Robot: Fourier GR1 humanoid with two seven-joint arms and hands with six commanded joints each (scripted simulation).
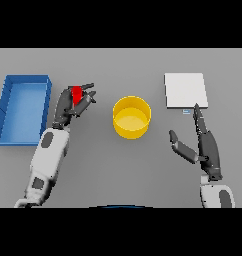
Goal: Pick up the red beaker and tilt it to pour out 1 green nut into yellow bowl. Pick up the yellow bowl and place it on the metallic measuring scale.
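1. The left hand [73,102] is showing at about ten o'clock from the middle of the grey table [118,170], its fingers and thumb curling round the red beaker [77,93] — only a small patch of red is peeking out between the dark fingers, so how the beaker is tilting cannot be told.
2. The left arm [49,155] is coming up from the lower left, toward seven o'clock, and reaching up to that hand.
3. The yellow bowl [132,117] is sitting upright near the middle of the table, at about three o'clock from the left hand and apart from it; nothing is lying inside.
4. The metallic measuring scale [186,90] is lying flat at about two o'clock from the bowl, well apart from it, showing as a pale square plate.
5. The right hand [203,140] is resting at about four o'clock from the bowl — fingers straight and pointing toward twelve o'clock, thumb spreading out toward the bowl, nothing held. Its fingertips are reaching just beside the scale's near edge.
6. A blue bin [8,107] is standing at nine o'clock, just beside the left arm and beyond it.
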